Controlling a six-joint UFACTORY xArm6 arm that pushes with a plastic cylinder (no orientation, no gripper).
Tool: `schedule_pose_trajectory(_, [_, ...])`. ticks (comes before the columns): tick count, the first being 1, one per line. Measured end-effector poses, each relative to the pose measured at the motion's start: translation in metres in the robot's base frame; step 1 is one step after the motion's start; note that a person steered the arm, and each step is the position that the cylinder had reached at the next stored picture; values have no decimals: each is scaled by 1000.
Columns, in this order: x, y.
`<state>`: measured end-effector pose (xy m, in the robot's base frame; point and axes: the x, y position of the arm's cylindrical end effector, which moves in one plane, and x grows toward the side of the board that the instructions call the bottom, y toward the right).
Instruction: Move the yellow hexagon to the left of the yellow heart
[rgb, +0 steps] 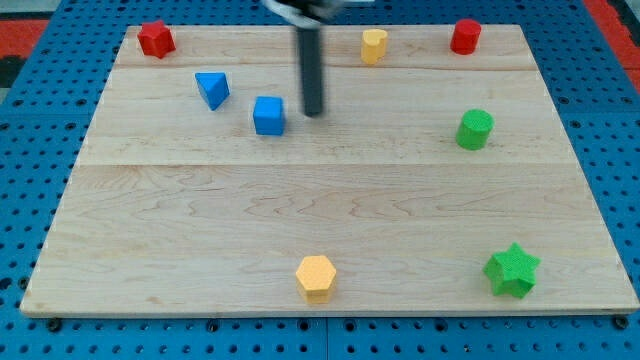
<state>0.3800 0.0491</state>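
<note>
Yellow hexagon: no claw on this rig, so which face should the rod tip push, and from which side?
Press my tip on the yellow hexagon bottom face, coming from the view's bottom. The yellow heart sits at the view's top, slightly right, so pushing straight up should land the hexagon left of it. The flat sides should give steady contact.

My tip (314, 112) sits just right of the blue cube (268, 116), far above the yellow hexagon (316, 276).

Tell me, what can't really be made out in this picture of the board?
- Upper arm: cut off by the view's top; only the blurred rod shows, my tip ending just right of the blue cube.
- Yellow heart: too small to confirm its shape.
- The two red blocks: shapes unclear, small and far.
- Whether my tip touches the board: not visible.
</note>
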Motion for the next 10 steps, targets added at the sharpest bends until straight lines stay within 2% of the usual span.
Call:
schedule_pose_trajectory(1, [35, 54])
schedule_pose_trajectory(2, [152, 76])
schedule_pose_trajectory(3, [230, 48])
schedule_pose_trajectory(4, [208, -78])
schedule_pose_trajectory(5, [134, -148])
schedule_pose_trajectory(6, [159, -101])
schedule_pose_trajectory(7, [204, -82])
schedule_pose_trajectory(8, [200, -172])
schedule_pose_trajectory(9, [109, -156])
schedule_pose_trajectory(10, [89, -155])
